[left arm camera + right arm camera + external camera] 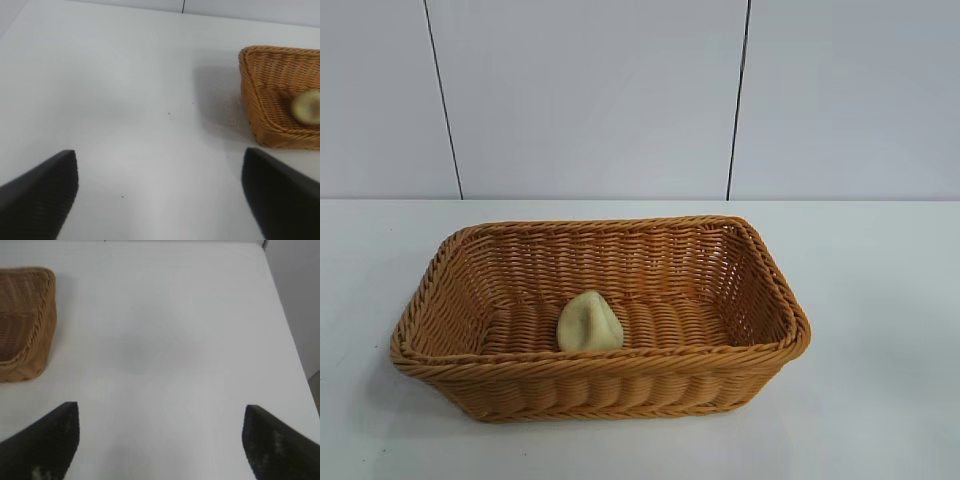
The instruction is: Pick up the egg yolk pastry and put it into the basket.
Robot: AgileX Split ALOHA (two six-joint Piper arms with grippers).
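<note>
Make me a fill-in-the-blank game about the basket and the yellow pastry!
1. The egg yolk pastry lies inside the ____.
2. The basket stands on a ____ table.
3. The fingers of the left gripper stand wide ____.
4. The right gripper holds ____.

Missing words: basket; white; open; nothing
</note>
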